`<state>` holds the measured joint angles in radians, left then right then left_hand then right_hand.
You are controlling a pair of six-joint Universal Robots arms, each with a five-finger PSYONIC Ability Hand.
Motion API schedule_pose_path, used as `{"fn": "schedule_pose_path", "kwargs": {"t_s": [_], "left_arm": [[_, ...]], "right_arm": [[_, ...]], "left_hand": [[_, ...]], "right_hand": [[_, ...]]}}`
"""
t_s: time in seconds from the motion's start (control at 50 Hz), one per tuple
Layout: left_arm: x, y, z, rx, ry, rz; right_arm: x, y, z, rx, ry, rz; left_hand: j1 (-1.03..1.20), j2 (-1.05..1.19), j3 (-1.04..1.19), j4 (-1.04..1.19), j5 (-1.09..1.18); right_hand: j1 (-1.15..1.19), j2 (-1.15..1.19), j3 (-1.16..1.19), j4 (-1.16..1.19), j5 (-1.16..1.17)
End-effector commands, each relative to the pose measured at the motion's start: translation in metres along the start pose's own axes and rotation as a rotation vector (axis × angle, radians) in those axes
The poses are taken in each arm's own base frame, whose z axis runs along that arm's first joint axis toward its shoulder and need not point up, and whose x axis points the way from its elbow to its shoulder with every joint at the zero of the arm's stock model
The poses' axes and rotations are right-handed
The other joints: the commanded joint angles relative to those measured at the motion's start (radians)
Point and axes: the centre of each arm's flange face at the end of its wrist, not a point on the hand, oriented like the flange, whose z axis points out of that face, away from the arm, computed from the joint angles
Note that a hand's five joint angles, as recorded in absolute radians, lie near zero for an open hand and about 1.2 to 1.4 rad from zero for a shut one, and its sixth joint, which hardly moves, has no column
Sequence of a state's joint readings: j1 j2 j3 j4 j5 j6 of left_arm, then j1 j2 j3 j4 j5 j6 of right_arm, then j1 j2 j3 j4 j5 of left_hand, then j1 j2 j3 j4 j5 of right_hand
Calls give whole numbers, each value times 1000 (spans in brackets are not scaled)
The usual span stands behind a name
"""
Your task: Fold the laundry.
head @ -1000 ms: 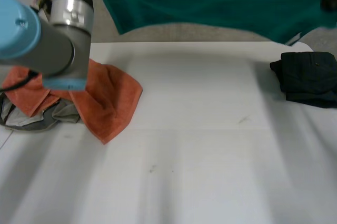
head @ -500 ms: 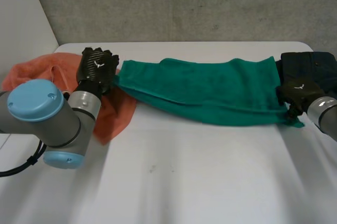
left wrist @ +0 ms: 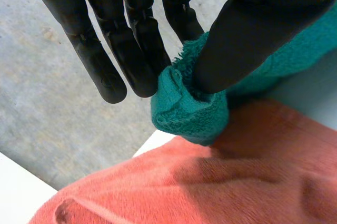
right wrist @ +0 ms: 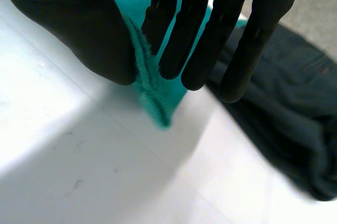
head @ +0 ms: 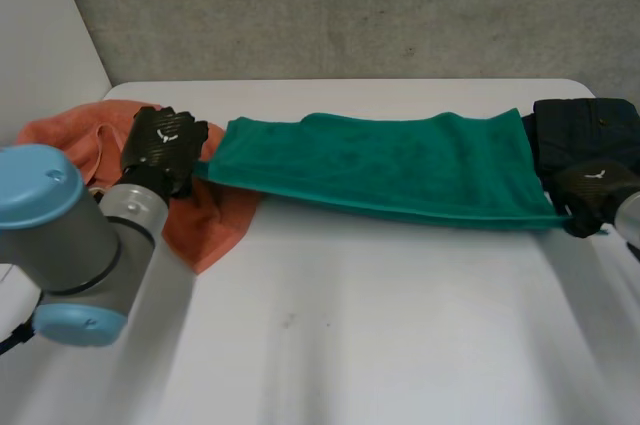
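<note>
**Towel stretched between two hands**

Laundry on the white table (head: pixel 380 325) includes one green towel (head: pixel 390 170), one orange towel (head: pixel 215 220) and one dark folded garment (head: pixel 590 130). Two black hands are at work, and both are on the green towel.

The green towel runs as a long band across the far half of the table, pulled out flat from side to side. Its left end reaches over the orange towel, which lies crumpled at the table's left side. Its right end sits just beside the dark garment at the far right corner.

The left hand (head: pixel 165 145) grips the towel's left corner. Seen from its wrist, the thumb (left wrist: pixel 247 34) presses a bunched fold of green cloth (left wrist: pixel 189 113) against nearly straight fingers (left wrist: pixel 105 60), with orange cloth (left wrist: pixel 210 182) right below.

The right hand (head: pixel 592 190) has the towel's near right corner. From its wrist, a thin edge of green cloth (right wrist: pixel 155 97) is pinched between thumb (right wrist: pixel 79 34) and fingers (right wrist: pixel 210 39), hanging just above the table, with the dark garment (right wrist: pixel 295 129) close beside the fingers.
</note>
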<state>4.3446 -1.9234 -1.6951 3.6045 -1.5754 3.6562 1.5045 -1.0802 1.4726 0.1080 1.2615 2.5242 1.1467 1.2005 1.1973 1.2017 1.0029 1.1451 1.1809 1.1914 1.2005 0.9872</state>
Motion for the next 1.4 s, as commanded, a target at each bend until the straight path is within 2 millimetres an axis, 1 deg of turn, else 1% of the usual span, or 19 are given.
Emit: {"fn": "schedule_pose_path", "kwargs": {"t_s": [0.02, 0.04, 0.14, 0.24, 0.32, 0.44, 0.64, 0.7, 0.74, 0.78, 0.8, 0.82, 0.84, 0.88, 0.9, 0.96, 1.02, 1.24, 1.4], "left_arm": [[-5, -14, -59, -209, 130, 21], [-6, -15, -68, -244, 153, 29], [0, -6, -133, -520, 363, 139], [8, -4, -143, -528, 417, 203], [11, 0, -128, -491, 392, 206], [12, -2, -92, -410, 331, 206], [17, -2, -14, -237, 206, 175], [17, -3, 20, -165, 154, 178], [9, -17, 42, -87, 94, 185], [-14, -54, 73, 73, -39, 194], [-26, -70, 80, 132, -94, 196], [-38, -86, 86, 191, -149, 193], [-63, -117, 93, 314, -263, 178], [-76, -138, 93, 411, -330, 160], [-87, -156, 89, 499, -380, 144], [-99, -174, 83, 582, -417, 129], [-96, -163, 78, 539, -372, 109], [-61, -78, 74, 279, -226, 78], [-18, -17, 46, 86, -86, 71]], "right_arm": [[1, -7, -66, -92, -20, -206], [-4, -2, -83, -147, -54, -276], [-15, 14, -123, -286, -174, -437], [-18, 24, -130, -318, -212, -456], [-18, 23, -127, -298, -194, -453], [-4, 16, -92, -190, -57, -404], [-14, -4, -33, -3, 10, -420], [-10, -20, -4, 71, 88, -451], [12, -52, 12, 152, 237, -483], [32, -84, 15, 230, 356, -496], [48, -118, 9, 322, 466, -490], [53, -135, 6, 380, 509, -481], [56, -150, 2, 437, 542, -465], [59, -183, -12, 604, 597, -403], [59, -191, -17, 655, 606, -385], [60, -210, -40, 791, 627, -334], [58, -206, -46, 790, 605, -312], [29, -156, -18, 631, 467, -287], [-7, -88, 9, 418, 314, -259]], "left_hand": [[250, 196, 199, 195, 219], [250, 196, 199, 195, 219], [250, 196, 199, 195, 219], [250, 196, 199, 195, 219], [250, 196, 199, 195, 219], [250, 196, 199, 195, 219], [250, 196, 199, 195, 219], [250, 196, 199, 195, 219], [250, 196, 199, 195, 219], [250, 196, 199, 195, 219], [250, 196, 199, 195, 219], [250, 196, 199, 195, 219], [250, 196, 199, 195, 219], [250, 196, 199, 195, 219], [250, 196, 199, 195, 219], [250, 196, 199, 195, 219], [250, 196, 199, 195, 219], [250, 196, 199, 195, 219], [250, 196, 199, 195, 219]], "right_hand": [[251, 215, 205, 196, 235], [251, 215, 205, 196, 235], [251, 215, 205, 196, 235], [251, 215, 205, 196, 235], [251, 215, 205, 196, 235], [251, 215, 205, 196, 235], [251, 215, 205, 196, 235], [251, 215, 205, 196, 235], [251, 215, 205, 196, 235], [251, 215, 205, 196, 235], [251, 215, 205, 196, 235], [251, 215, 205, 196, 235], [251, 215, 205, 196, 235], [251, 215, 205, 196, 235], [251, 215, 205, 196, 235], [251, 215, 205, 196, 235], [251, 215, 205, 196, 235], [251, 215, 205, 196, 235], [251, 215, 205, 196, 235]]}}
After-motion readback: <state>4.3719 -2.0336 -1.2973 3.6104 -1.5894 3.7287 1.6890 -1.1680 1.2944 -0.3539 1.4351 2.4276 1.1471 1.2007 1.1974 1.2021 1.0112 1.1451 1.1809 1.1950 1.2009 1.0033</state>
